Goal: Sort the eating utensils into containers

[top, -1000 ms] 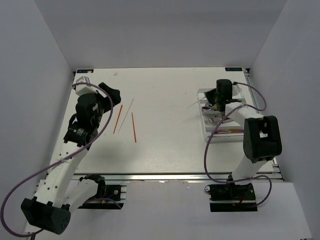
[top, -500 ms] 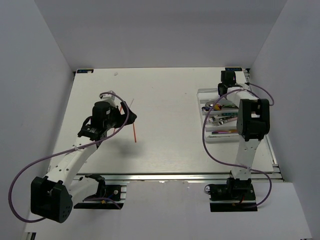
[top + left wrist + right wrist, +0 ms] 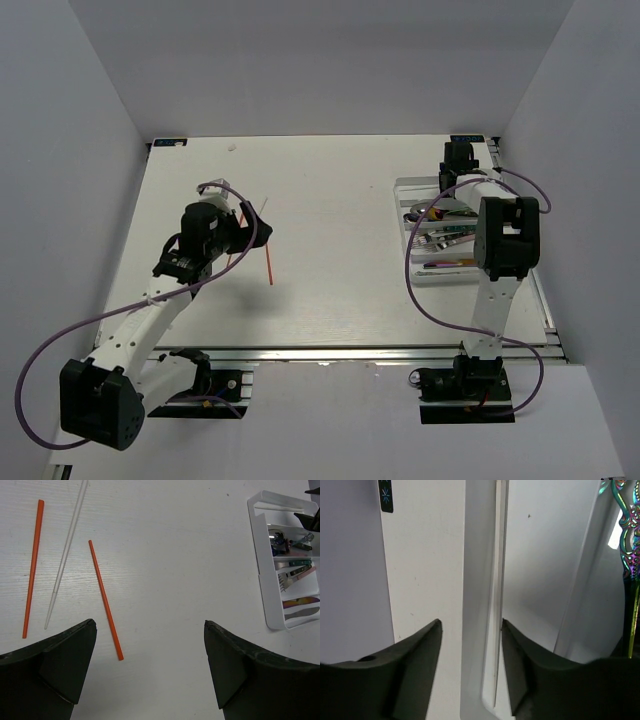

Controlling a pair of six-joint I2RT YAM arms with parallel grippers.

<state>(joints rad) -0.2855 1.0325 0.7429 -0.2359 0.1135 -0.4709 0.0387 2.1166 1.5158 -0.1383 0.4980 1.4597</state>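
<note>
Top view vs. 1.0 s ago: the left arm has swung from the upper left corner of the table [image 3: 330, 180] toward left of centre, and the left gripper [image 3: 149, 625] now hangs over the loose chopsticks. Vs. 0.5 s ago we see only a slight shift of that arm. Its fingers [image 3: 60, 660] stand wide apart and hold nothing.

Left wrist view, upper left of frame, all lying flat on the table:
- first orange chopstick [image 3: 32, 567], leftmost;
- white chopstick [image 3: 65, 555], just beside it, closer at the bottom and apart at the top;
- second orange chopstick [image 3: 105, 600], to their right, slanted the other way, its lower end between the fingertips.

The white tray [image 3: 260, 555] sits at the right edge of that frame. It holds a silver fork [image 3: 292, 572] and other silver and iridescent pieces in separate compartments.

The right gripper [image 3: 471, 625] was over the tray's left part 1.0 s ago, with a pale stick jutting out to the left. It is now at the tray's far end, upper right in the top view, unchanged since 0.5 s ago. The jutting stick no longer shows there. Its fingers [image 3: 415, 665] are parted and clamp nothing. In the right wrist view a thin white stick [image 3: 498, 580] runs along the tray wall close to one finger; we cannot tell whether they touch. An iridescent handle [image 3: 630, 530] shows at the frame's right edge.
</note>
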